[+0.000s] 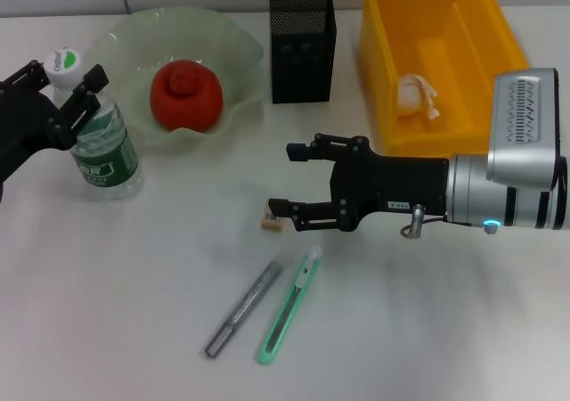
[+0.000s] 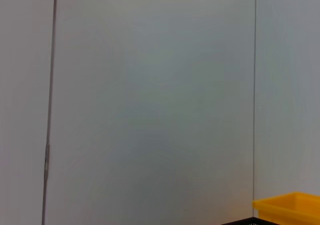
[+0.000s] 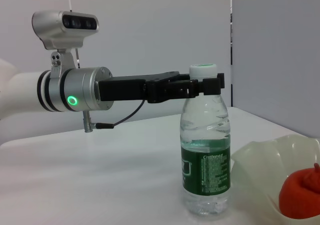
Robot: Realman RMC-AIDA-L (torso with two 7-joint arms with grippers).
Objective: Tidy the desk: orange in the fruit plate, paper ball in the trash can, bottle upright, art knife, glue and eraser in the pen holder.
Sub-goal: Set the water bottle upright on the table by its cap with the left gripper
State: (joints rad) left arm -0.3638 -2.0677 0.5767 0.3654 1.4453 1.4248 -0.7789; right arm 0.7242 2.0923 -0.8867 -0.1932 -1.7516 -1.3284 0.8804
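The bottle (image 1: 105, 147) stands upright at the left of the table, and my left gripper (image 1: 64, 85) holds it with a finger on each side of its neck, just below the white cap. In the right wrist view the bottle (image 3: 205, 150) is upright too, with the left gripper (image 3: 207, 83) at its neck. The orange (image 1: 185, 95) lies in the pale green fruit plate (image 1: 233, 40). The paper ball (image 1: 417, 95) rests inside the yellow trash can (image 1: 383, 62). My right gripper (image 1: 280, 178) is open, just above the eraser (image 1: 271, 219). The grey glue (image 1: 242, 310) and the green art knife (image 1: 289, 310) lie nearer the front.
The black mesh pen holder (image 1: 303, 49) stands between the fruit plate and the trash can at the back. The left wrist view faces a bare wall, with a corner of the trash can (image 2: 290, 207) low in it.
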